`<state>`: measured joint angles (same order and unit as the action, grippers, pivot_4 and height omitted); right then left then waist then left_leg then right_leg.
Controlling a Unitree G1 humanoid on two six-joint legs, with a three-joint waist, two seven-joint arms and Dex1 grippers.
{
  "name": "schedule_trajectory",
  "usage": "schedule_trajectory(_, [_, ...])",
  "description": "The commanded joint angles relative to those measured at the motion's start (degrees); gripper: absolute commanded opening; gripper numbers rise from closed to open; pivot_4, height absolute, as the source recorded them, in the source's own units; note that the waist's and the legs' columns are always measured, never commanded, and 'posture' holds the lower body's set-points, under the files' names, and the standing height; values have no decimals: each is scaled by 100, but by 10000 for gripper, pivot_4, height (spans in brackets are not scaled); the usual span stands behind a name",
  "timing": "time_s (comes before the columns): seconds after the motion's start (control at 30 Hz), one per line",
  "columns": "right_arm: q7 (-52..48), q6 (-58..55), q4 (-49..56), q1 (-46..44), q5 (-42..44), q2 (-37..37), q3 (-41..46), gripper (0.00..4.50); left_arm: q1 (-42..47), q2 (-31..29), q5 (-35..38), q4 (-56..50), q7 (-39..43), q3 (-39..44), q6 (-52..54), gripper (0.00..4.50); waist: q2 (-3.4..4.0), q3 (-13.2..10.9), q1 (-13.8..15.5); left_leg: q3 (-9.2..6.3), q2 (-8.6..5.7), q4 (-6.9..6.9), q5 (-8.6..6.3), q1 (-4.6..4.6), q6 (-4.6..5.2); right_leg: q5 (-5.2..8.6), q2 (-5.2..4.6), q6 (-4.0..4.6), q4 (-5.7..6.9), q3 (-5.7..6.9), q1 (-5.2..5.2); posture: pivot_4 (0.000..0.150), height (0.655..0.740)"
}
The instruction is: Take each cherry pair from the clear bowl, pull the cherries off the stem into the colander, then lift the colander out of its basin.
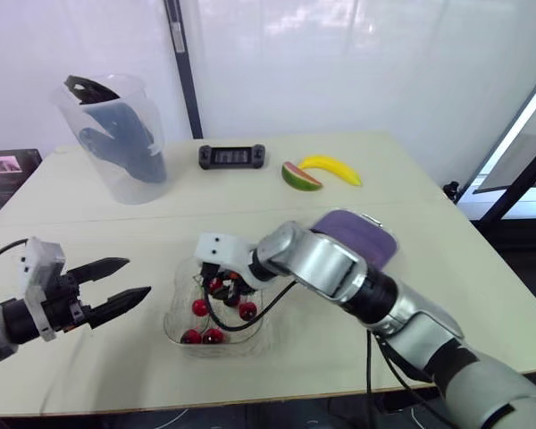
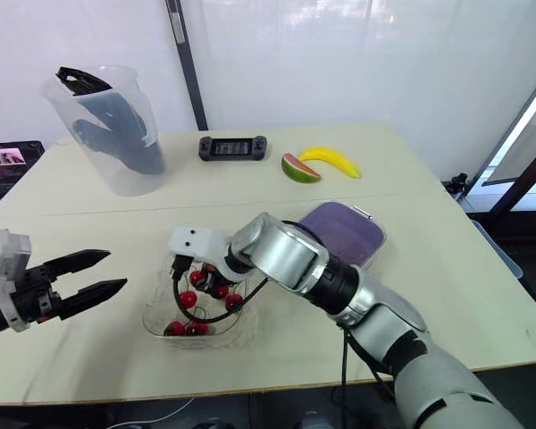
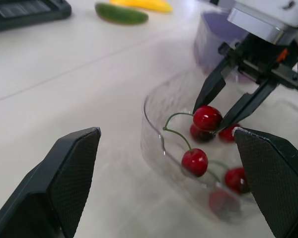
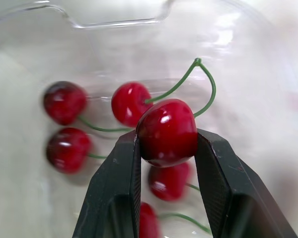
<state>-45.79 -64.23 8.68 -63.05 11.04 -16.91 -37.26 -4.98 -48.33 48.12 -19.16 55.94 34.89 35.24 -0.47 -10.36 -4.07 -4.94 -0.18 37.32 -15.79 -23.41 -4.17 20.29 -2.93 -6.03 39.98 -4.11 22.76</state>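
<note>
Where the cherry pair sits: inside the clear bowl on the worktop
Long axis: slanted — held cherry high, second cherry lower, toward the left end effector
Look: glossy red fruit, thin green stem arching between them
Right end effector: pinching the held cherry between both fingers
Left end effector: spread wide, beside the bowl
Bowl contents: other red cherries on its floor
Colander: purple, just behind the bowl — what it holds cannot be told
</note>
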Motion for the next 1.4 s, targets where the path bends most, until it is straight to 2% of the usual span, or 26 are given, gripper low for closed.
schedule_trajectory(0.03, [34,777,897,118,-26,-248,599,15670,478,75,352,36,-568,259,168,45000,-1,0,10,0,0,-1,0,0,0,0,0,0,0,0,0,1500,7400])
schedule_trajectory(0.1, [175,1065,1053,210,-204,-404,697,15670,722,101,417,98,-869,255,288,45000,-2,1,2,-3,0,1,0,0,0,0,2,0,0,3,-2,1500,7400])
schedule_trajectory(0.17, [490,2516,1030,383,-539,-411,989,15670,1474,136,582,370,-1670,142,629,45000,-6,1,18,2,0,3,0,3,0,0,4,0,2,3,-3,1500,7400])
schedule_trajectory(0.23, [891,3456,985,522,-937,-384,1102,15670,2086,131,730,612,-2053,69,841,45000,-16,2,15,-8,0,9,0,1,0,0,13,0,5,14,-7,1500,7400])
schedule_trajectory(0.4, [1344,4715,620,826,-1813,-462,960,15670,2838,90,1495,837,-1870,77,1287,45000,-24,6,-16,5,-2,15,1,3,-1,-1,11,0,9,15,-6,1500,7400])
schedule_trajectory(0.63, [1691,5204,490,1197,-2082,-152,1272,15670,3308,263,1961,647,-1869,-248,1427,45000,-25,6,0,5,0,17,11,2,-17,-1,13,0,11,14,-6,1500,7400])
schedule_trajectory(0.9, [1683,5196,689,1444,-2243,118,1336,15670,3658,668,1813,564,-2036,-730,1146,45000,-26,7,1,2,-1,24,27,2,-46,-1,15,0,12,15,-12,1500,7400])
schedule_trajectory(1.0, [1640,5205,725,1472,-2243,180,1365,15670,3816,916,1994,577,-2200,-777,1100,45000,-26,7,5,0,-1,25,27,3,-46,-1,17,0,13,15,-12,1500,7400])
schedule_trajectory(1.1, [1608,5199,759,1491,-2230,223,1391,15275,3830,1040,2015,515,-2231,-858,1111,35860,-26,7,0,1,-1,29,27,3,-47,-1,17,0,13,15,-14,1500,7400])
schedule_trajectory(1.2, [1573,5222,795,1503,-2209,252,1429,15275,3754,1029,1907,481,-2206,-919,1084,20378,-26,7,1,1,-1,32,27,2,-47,-1,18,0,14,15,-14,1500,7400])
schedule_trajectory(1.4, [1518,5334,781,1515,-2206,277,1469,15275,3881,1035,2070,523,-2220,-923,1145,20378,-26,7,4,0,-1,37,27,2,-47,-1,17,0,14,15,-17,1500,7400])
